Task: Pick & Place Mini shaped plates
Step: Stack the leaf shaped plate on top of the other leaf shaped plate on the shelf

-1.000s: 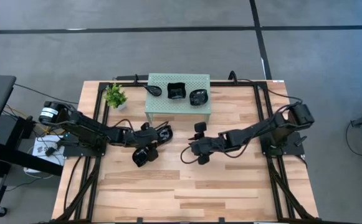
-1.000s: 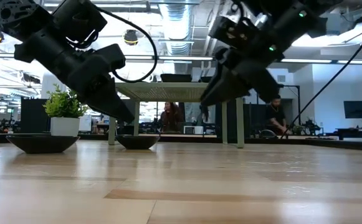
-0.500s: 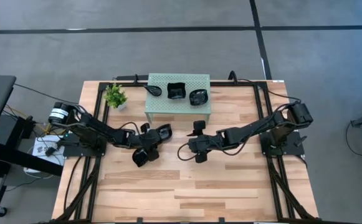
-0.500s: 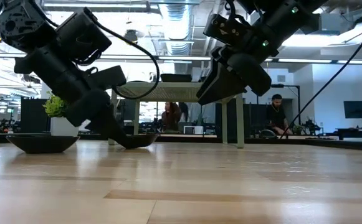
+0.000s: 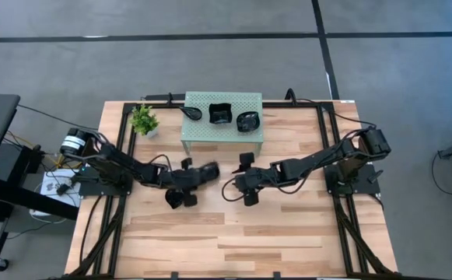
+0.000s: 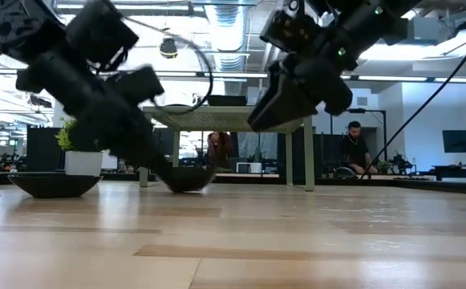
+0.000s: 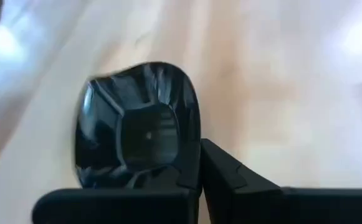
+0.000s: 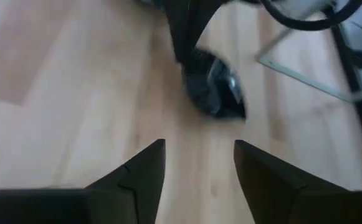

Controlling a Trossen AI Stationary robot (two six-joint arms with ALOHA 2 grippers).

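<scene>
A small potted plant (image 5: 144,120) stands at the far left corner of the wooden surface (image 5: 233,233), just left of the pale green perforated stand (image 5: 222,134), which serves here as the landmark; on that stand's top sit three dark mini plates, one at its left end (image 5: 192,113), a squarish one (image 5: 220,113) in the middle and a rounder one (image 5: 247,121) toward its right end. In front of the stand and left of its middle, the left hand (image 5: 201,173) is down at the surface with its fingers pinched shut on the rim of a dark fluted plate (image 7: 137,138); the left wrist view shows that plate's edge clamped between the fingers, and the low view shows it as a shallow bowl shape (image 6: 186,178) touching the wood. Another dark plate (image 5: 176,198) lies on the surface nearer the front edge, well forward of the stand's left end, close beside the left arm. In front of the stand's right half, the right hand (image 5: 241,177) hangs above the surface with its fingers (image 8: 140,169) about half open and nothing between them; its wrist view looks past them toward the left hand's plate.
</scene>
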